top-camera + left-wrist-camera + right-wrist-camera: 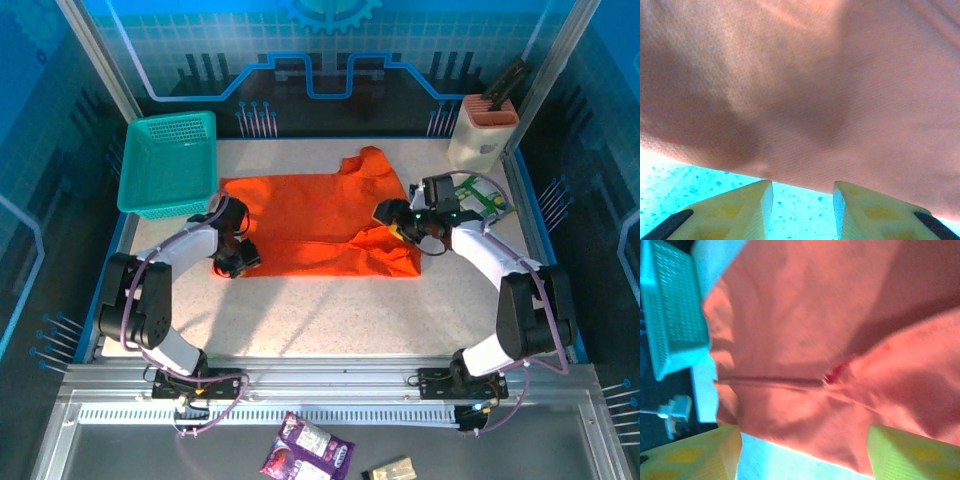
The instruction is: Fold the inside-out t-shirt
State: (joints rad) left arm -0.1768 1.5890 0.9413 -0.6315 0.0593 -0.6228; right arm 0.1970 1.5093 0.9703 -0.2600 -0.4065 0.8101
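Top external shows the shirt [320, 225] spread on the table [330, 310], long axis left to right, left pincer [240, 258] at its near-left corner, right pincer [390, 216] at its right end, both apart and empty.

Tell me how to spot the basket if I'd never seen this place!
Look at the speckled table. Go to its far left corner, just beyond the orange shirt. The basket sits there: teal plastic, its walls full of tiny holes, and nothing else on the table has that colour.
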